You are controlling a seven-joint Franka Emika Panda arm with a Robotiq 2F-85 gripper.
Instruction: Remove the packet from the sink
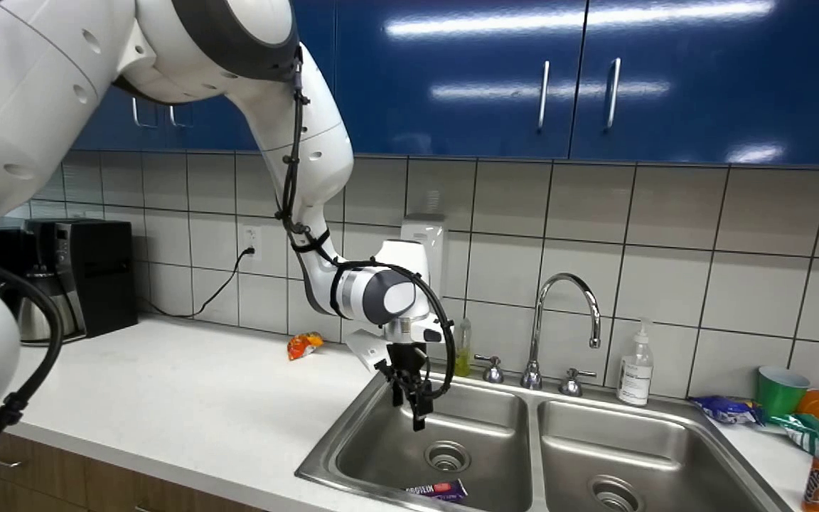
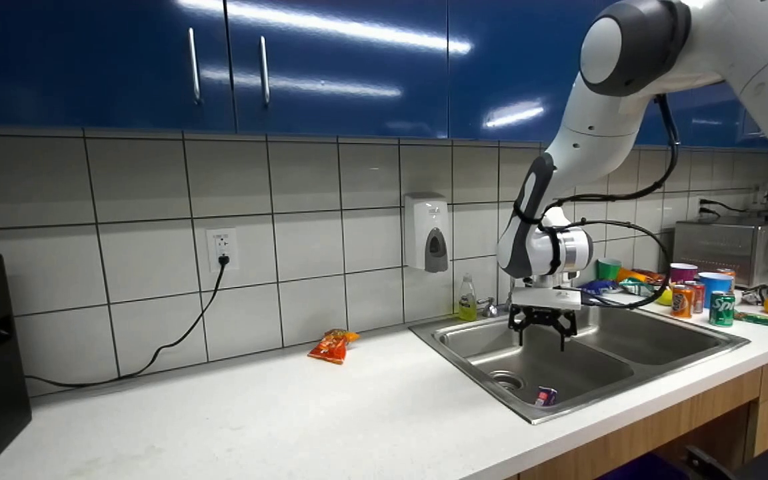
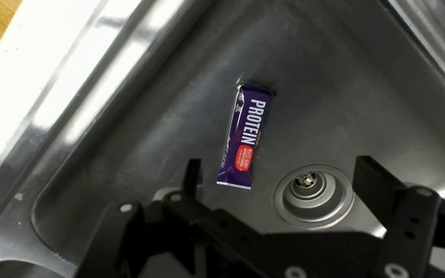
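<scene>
Gripper (image 3: pixel 278 173) is spread wide over the sink (image 3: pixel 342 96), low in the wrist view, its back end cut off by the frame. Packet (image 3: pixel 245 135) lies label-up in there around mid-frame, steel showing on every side, drain (image 3: pixel 314 196) just beside it, lower right. The rim (image 3: pixel 91 88) slants across the upper left, with the worktop (image 3: pixel 41 50) past that. In an exterior view that rim hides part of the packet (image 1: pixel 445 489), so I can't tell if it touches that side. Farther back, the faucet (image 1: pixel 535 334) is right of centre, and print on the pump bottle (image 1: pixel 635 373) is too small to read.
</scene>
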